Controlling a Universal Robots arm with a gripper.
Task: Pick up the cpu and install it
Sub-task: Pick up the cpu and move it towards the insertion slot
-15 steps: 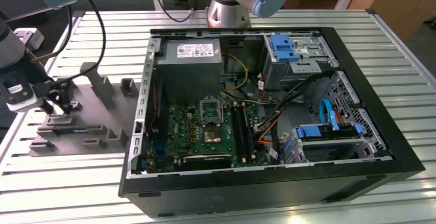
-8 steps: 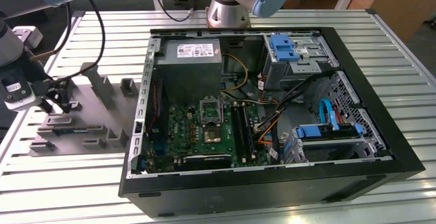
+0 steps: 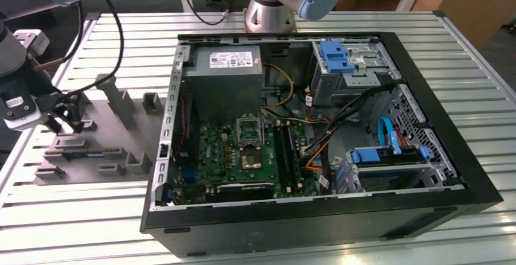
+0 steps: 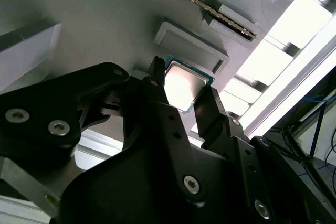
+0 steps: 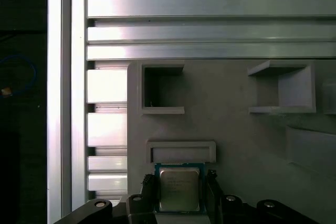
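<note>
Slatted aluminium forms the counter [image 3: 475, 66], and on it stands an open black PC case [image 3: 322, 229] lying on its side, with its green motherboard [image 3: 241, 156] facing up. On the board sits a metal-framed socket [image 3: 248, 129], and beyond it a grey power supply [image 3: 226, 72] with a white label. At the far edge of the counter stands the base of a second arm [image 3: 270, 11].

Toward the exterior view's left of the case, a grey fixture plate [image 3: 105, 147] lies flat on the counter. It carries several upright blocks and shallow pockets, and a memory stick [image 3: 84, 154] rests in one slot. The working arm comes in from the exterior view's left edge, and its gripper [image 3: 60, 123] points down over the end of the plate farthest from the case.

In both wrist views the cpu [image 5: 179, 190] [image 4: 184, 85] sits between the two black fingers [image 5: 212, 198], which pinch it on two opposite edges. Its silvery top faces away from the plate, and a thin green rim shows around it. The chip lies level, just beside a raised rectangular ledge [image 5: 181, 150] on the fixture plate. Whether it rests on the plate or is slightly lifted off it, I cannot tell. Two open square pockets [image 5: 163, 90] stand farther along the plate, with the counter slats past them.
</note>
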